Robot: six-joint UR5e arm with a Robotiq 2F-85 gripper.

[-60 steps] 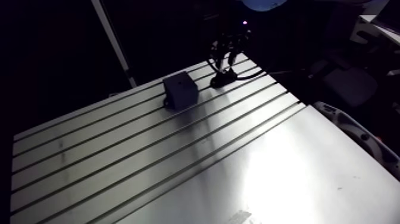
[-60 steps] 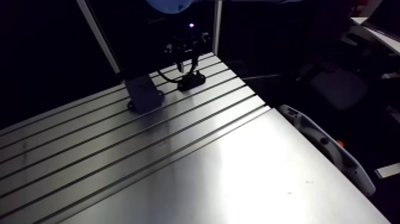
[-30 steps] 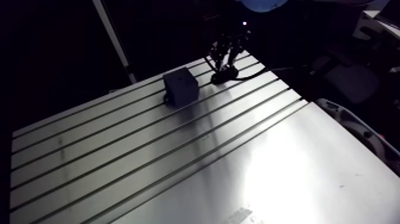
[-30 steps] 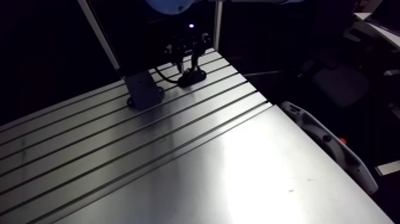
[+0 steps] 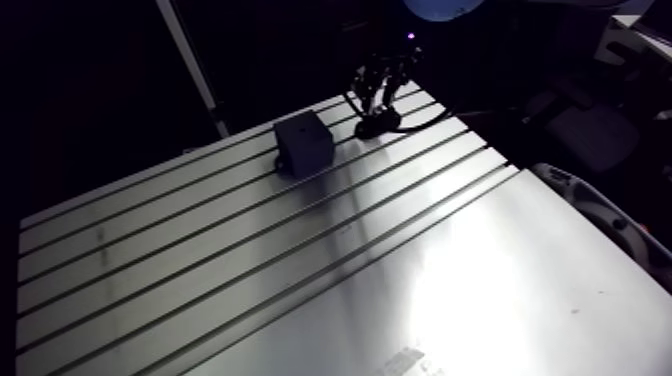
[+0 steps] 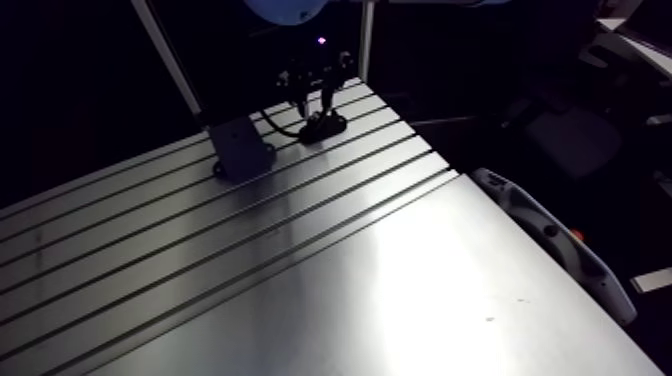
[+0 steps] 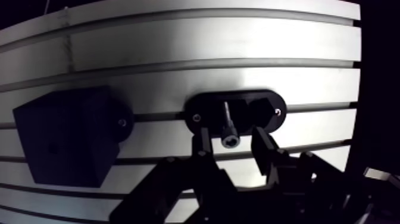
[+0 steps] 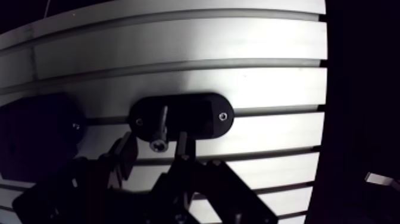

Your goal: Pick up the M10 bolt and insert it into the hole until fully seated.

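While the gripper (image 7: 230, 138) is wide open, one finger either side of the M10 bolt (image 7: 227, 122) head w/o contact, the bolt sits in its black holder (image 7: 268, 110). Step: pre-grasp. Next: close on head, lift clear, carry to block (image 7: 62, 143) beside the claw.

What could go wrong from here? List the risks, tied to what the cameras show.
1. The open gripper flanks only the head end of the bolt; closing there could tip it instead of gripping it squarely.
2. The fingertips sit close to the black holder; going lower might strike its rim.
3. The dark block stands right beside the holder, so a low carry could clip it.
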